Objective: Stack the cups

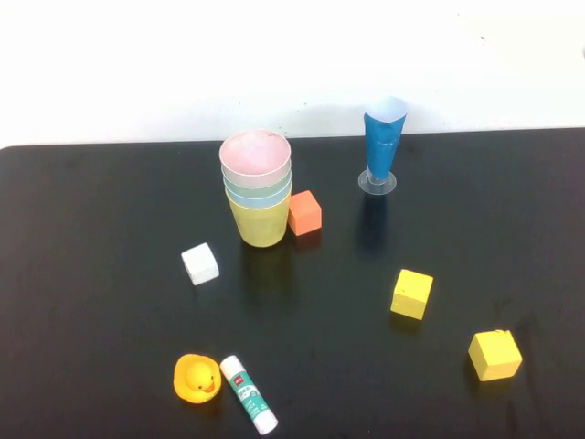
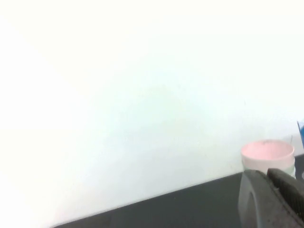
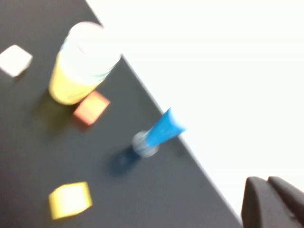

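Note:
The four cups stand nested in one upright stack [image 1: 257, 187] at the table's middle back: the yellow cup [image 1: 260, 222] at the bottom, then light blue, then pale green, with the pink cup [image 1: 255, 154] on top. The pink cup also shows in the left wrist view [image 2: 267, 153], and the stack shows in the right wrist view [image 3: 81, 64]. Neither arm shows in the high view. My left gripper [image 2: 267, 174] is shut and empty, away from the stack. My right gripper [image 3: 268, 180] is shut and empty, raised off to the side of the table.
An orange cube [image 1: 304, 212] touches the stack's right side. A tall blue cone cup [image 1: 383, 144] on a clear base stands at the back right. A white cube [image 1: 200, 263], two yellow cubes [image 1: 412, 294] [image 1: 494, 354], a rubber duck [image 1: 196, 378] and a glue stick [image 1: 248, 393] lie nearer the front.

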Action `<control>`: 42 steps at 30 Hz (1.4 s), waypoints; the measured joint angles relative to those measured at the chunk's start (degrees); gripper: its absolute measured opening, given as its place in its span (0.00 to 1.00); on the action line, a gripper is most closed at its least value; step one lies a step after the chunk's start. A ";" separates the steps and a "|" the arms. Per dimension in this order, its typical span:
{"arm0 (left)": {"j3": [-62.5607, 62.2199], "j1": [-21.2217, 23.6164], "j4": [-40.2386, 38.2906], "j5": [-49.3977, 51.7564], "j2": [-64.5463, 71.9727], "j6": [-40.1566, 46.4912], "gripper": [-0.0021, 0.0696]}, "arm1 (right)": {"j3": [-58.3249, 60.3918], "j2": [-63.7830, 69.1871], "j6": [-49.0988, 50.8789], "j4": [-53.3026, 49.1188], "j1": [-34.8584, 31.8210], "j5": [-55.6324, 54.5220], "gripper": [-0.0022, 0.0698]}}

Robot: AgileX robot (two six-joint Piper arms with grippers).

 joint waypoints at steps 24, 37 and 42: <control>4.23 0.00 0.00 13.57 -3.81 -0.22 0.03 | 50.64 -33.84 18.05 1.12 0.00 -0.09 0.03; 4.63 0.00 0.00 26.05 -3.96 -0.22 0.03 | 50.64 -34.11 18.27 1.12 0.00 2.04 0.03; 8.61 1.77 0.40 23.76 -7.36 -3.65 0.03 | 50.64 -34.11 18.27 1.20 0.00 2.05 0.03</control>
